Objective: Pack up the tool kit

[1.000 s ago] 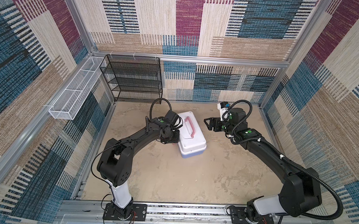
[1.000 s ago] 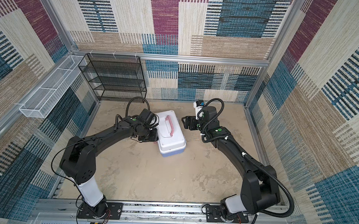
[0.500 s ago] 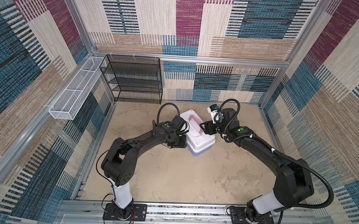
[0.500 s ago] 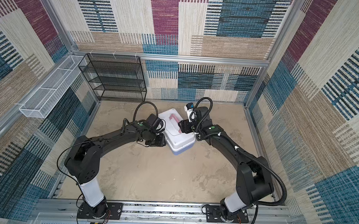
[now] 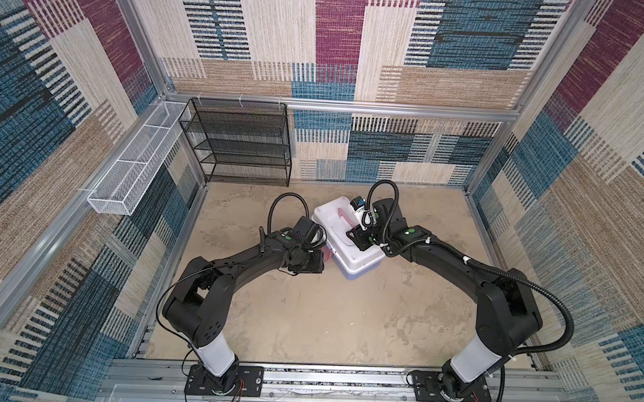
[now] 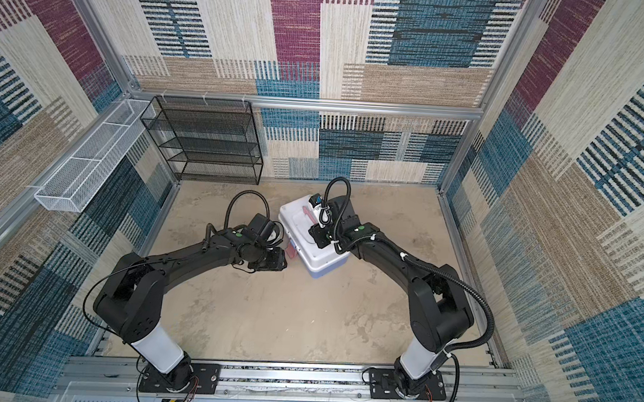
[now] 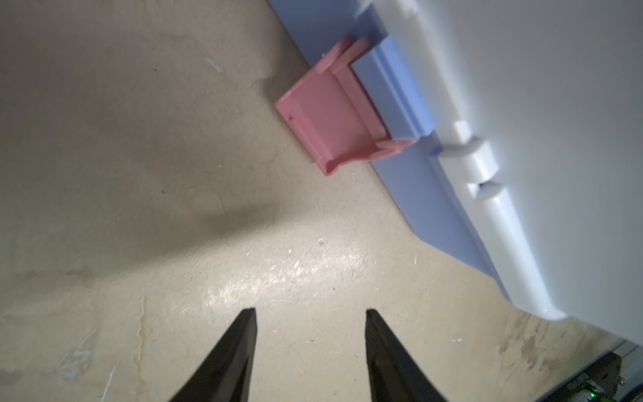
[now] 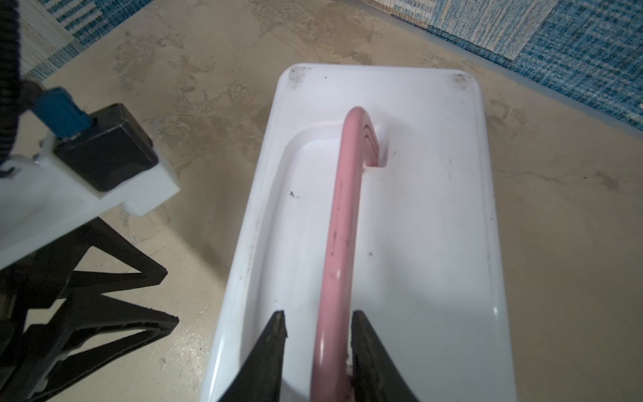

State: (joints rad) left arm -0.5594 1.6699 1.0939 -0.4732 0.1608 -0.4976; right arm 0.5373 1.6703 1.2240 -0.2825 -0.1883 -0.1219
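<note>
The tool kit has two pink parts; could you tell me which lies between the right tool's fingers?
The long pink handle atop the white lid, straddled by the right tool. The pink latch juts from the blue base.

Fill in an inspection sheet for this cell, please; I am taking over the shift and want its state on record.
Surface: tan table, blotchy and scuffed.
Job's things: toolbox, lid down; pink latch sticks out from the blue base, unfastened.
Clutter: nothing seen.
Grippers: left gripper open, empty, near the latch; right gripper astride the pink handle, gap on one side.
Cables: a black hose arches over each wrist.
Surroundings: black wire shelf, white wire basket, patterned fabric walls.
</note>
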